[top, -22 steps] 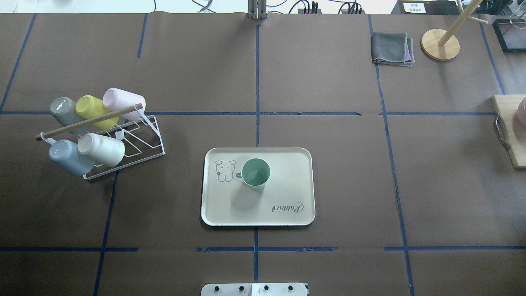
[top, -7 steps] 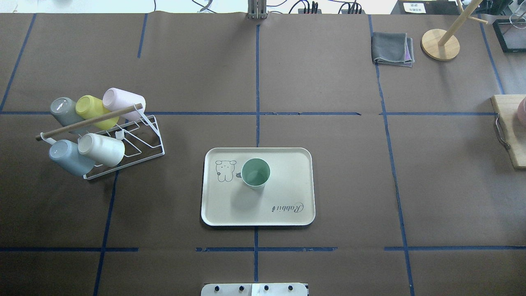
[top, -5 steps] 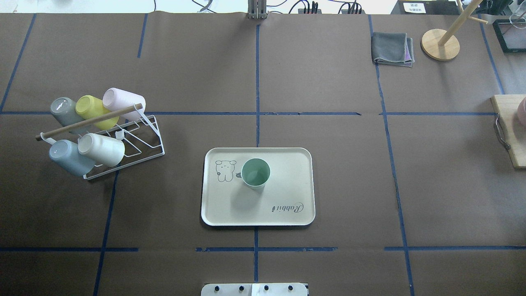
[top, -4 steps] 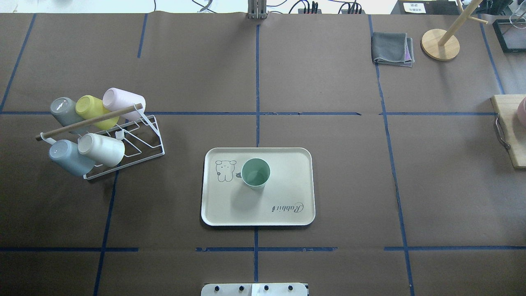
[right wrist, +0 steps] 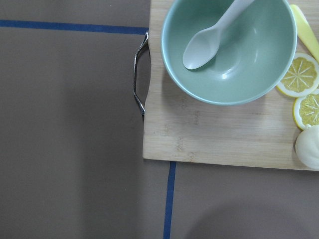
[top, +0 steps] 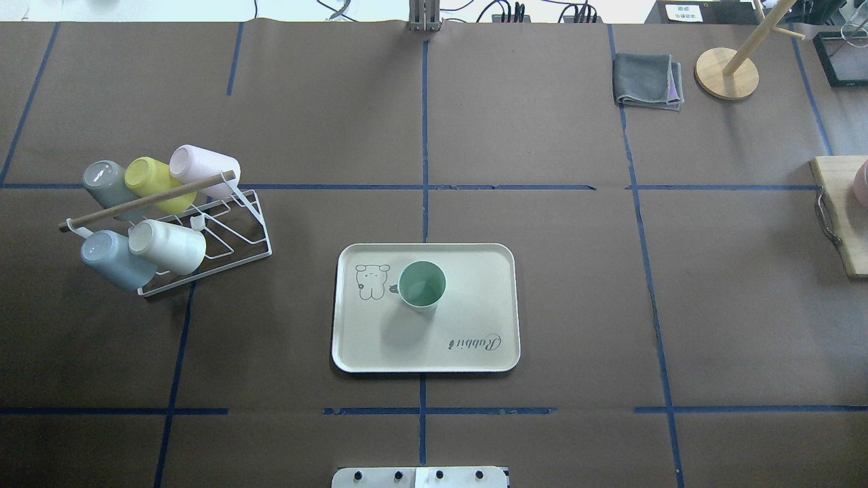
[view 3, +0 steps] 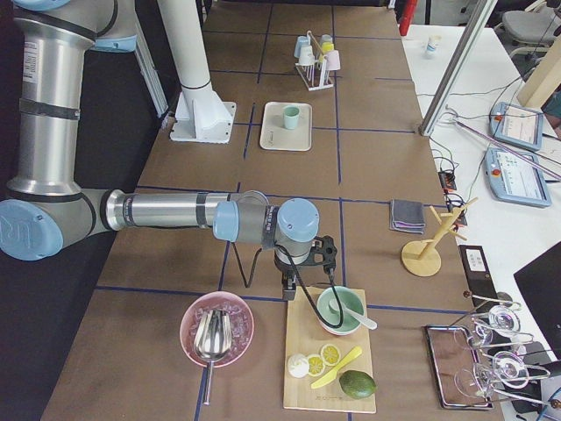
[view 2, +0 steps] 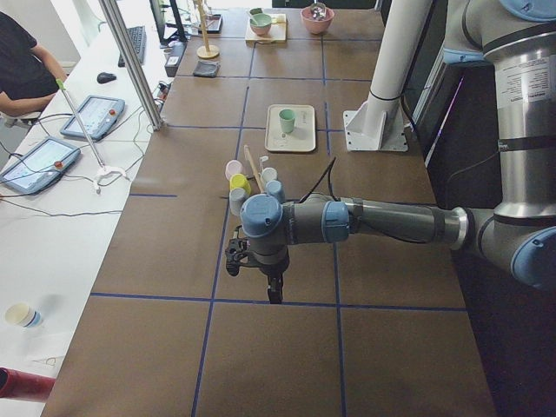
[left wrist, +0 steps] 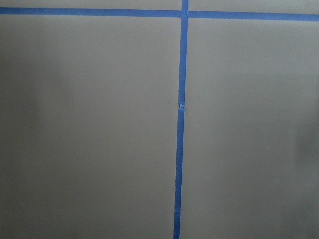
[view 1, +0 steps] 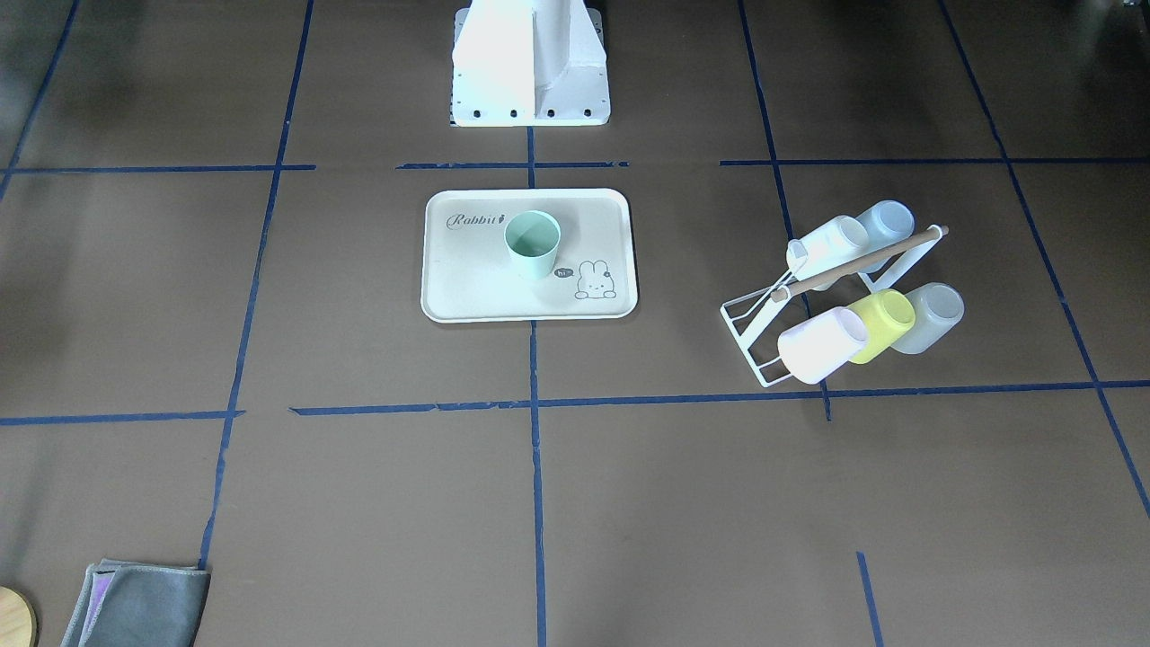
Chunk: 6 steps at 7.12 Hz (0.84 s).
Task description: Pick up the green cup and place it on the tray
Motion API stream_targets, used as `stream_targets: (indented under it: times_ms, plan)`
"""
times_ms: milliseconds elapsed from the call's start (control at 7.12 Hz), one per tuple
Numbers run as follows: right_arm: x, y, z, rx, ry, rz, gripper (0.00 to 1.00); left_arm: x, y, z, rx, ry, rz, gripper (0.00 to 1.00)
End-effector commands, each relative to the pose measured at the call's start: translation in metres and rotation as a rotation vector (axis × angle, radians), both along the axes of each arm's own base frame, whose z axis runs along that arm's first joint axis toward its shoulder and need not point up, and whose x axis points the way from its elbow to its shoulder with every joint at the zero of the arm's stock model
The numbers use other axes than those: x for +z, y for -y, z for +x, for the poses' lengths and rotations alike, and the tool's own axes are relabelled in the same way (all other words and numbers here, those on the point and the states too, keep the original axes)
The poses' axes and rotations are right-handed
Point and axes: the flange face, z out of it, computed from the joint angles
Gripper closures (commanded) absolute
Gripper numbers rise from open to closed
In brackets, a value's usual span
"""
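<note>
The pale mint-green cup (top: 422, 286) stands upright on the cream "Rabbit" tray (top: 475, 325), beside the bunny drawing, at the table's middle; it also shows in the front-facing view (view 1: 532, 243). Neither gripper is near it. My left gripper (view 2: 274, 295) hangs over bare table far out at the left end, seen only in the exterior left view. My right gripper (view 3: 289, 294) hangs at the right end by a wooden board, seen only in the exterior right view. I cannot tell whether either is open or shut.
A white wire rack (top: 203, 237) with several coloured cups stands left of the tray. A folded grey cloth (top: 646, 80) and a wooden stand (top: 726, 73) are at the far right. A cutting board (right wrist: 209, 134) with a green bowl (right wrist: 229, 50) lies under the right wrist.
</note>
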Motion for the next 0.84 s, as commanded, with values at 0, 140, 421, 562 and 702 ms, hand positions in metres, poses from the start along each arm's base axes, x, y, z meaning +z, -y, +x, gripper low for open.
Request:
stream_targets:
  times_ms: [0, 140, 421, 562, 702]
  plan:
    - [0.0012, 0.0001, 0.0004, 0.0, -0.002, -0.002, 0.0, -0.0079, 0.003, 0.0077, 0.01, -0.035, 0.012, 0.0]
    - [0.0007, 0.0014, 0.0004, 0.0, -0.002, 0.0, 0.0, -0.0095, 0.0039, 0.0091, 0.01, -0.046, 0.014, 0.0]
    - [0.0057, 0.0028, 0.0006, 0.0, -0.005, -0.01, 0.0, -0.0145, 0.0087, 0.0093, 0.01, -0.047, 0.024, 0.0]
    - [0.0078, 0.0014, 0.0022, -0.002, -0.028, -0.011, 0.0, -0.0153, 0.0088, 0.0093, 0.01, -0.047, 0.025, 0.0]
    - [0.0091, 0.0032, 0.0018, -0.001, -0.031, -0.014, 0.0, -0.0116, 0.0085, 0.0093, 0.009, -0.046, 0.018, 0.0]
